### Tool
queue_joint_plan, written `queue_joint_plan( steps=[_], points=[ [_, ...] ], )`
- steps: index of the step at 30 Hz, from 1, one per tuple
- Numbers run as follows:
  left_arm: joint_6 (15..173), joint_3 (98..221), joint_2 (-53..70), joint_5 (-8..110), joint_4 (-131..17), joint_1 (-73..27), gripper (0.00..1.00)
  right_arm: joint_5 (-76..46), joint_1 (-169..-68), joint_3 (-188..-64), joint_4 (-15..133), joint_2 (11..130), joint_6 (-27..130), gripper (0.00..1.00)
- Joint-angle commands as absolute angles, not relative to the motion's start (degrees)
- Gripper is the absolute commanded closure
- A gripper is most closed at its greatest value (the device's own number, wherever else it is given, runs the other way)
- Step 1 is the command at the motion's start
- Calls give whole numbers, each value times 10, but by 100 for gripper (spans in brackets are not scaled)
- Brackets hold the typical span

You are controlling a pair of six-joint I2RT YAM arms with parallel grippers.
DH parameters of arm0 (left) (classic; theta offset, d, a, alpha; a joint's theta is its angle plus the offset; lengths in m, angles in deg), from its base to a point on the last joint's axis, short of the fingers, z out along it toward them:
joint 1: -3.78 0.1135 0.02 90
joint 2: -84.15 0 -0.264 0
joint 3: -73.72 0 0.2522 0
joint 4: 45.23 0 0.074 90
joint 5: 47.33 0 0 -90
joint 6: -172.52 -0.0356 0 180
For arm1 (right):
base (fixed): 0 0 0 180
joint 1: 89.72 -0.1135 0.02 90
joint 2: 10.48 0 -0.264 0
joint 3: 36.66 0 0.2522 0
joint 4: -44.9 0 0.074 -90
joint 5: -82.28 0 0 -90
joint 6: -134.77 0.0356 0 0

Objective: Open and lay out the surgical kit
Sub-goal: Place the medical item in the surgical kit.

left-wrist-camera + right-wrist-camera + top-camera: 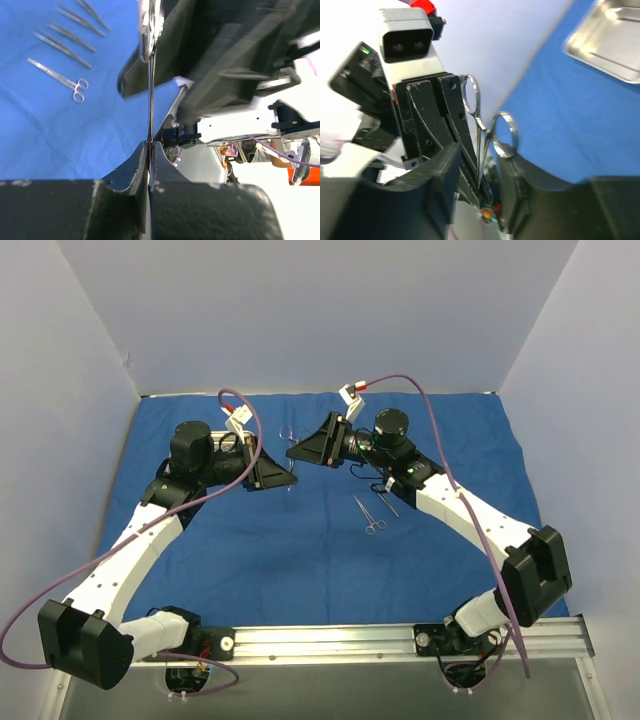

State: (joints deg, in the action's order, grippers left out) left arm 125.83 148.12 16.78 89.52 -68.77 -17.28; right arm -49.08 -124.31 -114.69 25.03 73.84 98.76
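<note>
Above the blue cloth (300, 560), the left gripper (150, 147) was clamped shut on the tip of the forceps (479, 120). Their ring handles sat between the part-open jaws of the right gripper (482, 170). The tray (610, 40) lay apart, and other instruments (57, 75) rested on the cloth.

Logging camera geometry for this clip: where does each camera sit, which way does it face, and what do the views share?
Top external: above and behind the bases, looking down on the blue cloth; left arm and right arm both show.
Left wrist: looks along the shut left gripper, up the clamped instrument, toward the right arm.
Right wrist: looks past the open right gripper at the left gripper's face; steel tray beyond.
Shared: both wrist views show that instrument, from opposite ends.
</note>
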Motion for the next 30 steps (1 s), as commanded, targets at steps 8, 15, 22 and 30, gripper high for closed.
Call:
queue_joint_plan(
  steps=[8,15,22,30],
  points=[
    [1180,1527,139,949,-846,-175,98,-299,-1268,-1286,797,620,301,43],
    [1189,1490,155,992,-875,-196,98,-261,-1379,-1218,838,496,-14,36],
    [1177,1493,157,995,-917,-268,98,-213,-1498,-1298,928,580,-98,38],
    [1151,1508,151,994,-979,-316,98,-211,-1525,-1342,997,638,-171,42]
  ],
)
